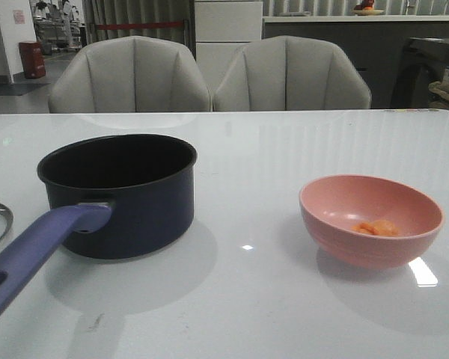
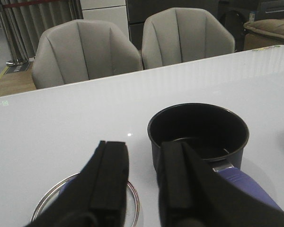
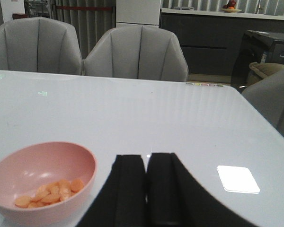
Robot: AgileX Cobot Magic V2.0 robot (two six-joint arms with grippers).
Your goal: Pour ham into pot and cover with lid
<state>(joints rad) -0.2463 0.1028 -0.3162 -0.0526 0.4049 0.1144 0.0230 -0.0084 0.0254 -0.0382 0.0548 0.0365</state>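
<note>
Room: two grey upholstered chairs (image 1: 209, 75) stand side by side behind the far table edge; beyond them are a white cabinet (image 1: 228, 30), a dark counter (image 1: 337, 41) with a plate of fruit on it, and curtains (image 1: 138, 19).
Surface: a glossy white table (image 1: 247, 307) that mirrors the ceiling lights as bright patches.
Pot: dark navy saucepan (image 1: 123, 198), upright on the robot's left half of the table, black inside, its purple-blue handle (image 1: 41, 247) reaching toward the camera.
Lid: clear glass lid (image 2: 132, 203) with a steel rim, lying flat on the table just beside the pot's handle, at the left edge of the front view and largely hidden behind the fingers in the left wrist view.
Bowl: pink bowl (image 1: 370, 221), upright on the right half, well apart from the pot.
Ham: small orange-pink chunks (image 3: 49, 191) clustered at the bottom of the pink bowl.
Left gripper (image 2: 144, 177): jaws parted by a narrow gap, nothing between them, above the lid and near the pot.
Right gripper (image 3: 146, 182): jaws nearly closed, holding nothing, just beside the pink bowl.
Between pot and bowl: bare tabletop.
</note>
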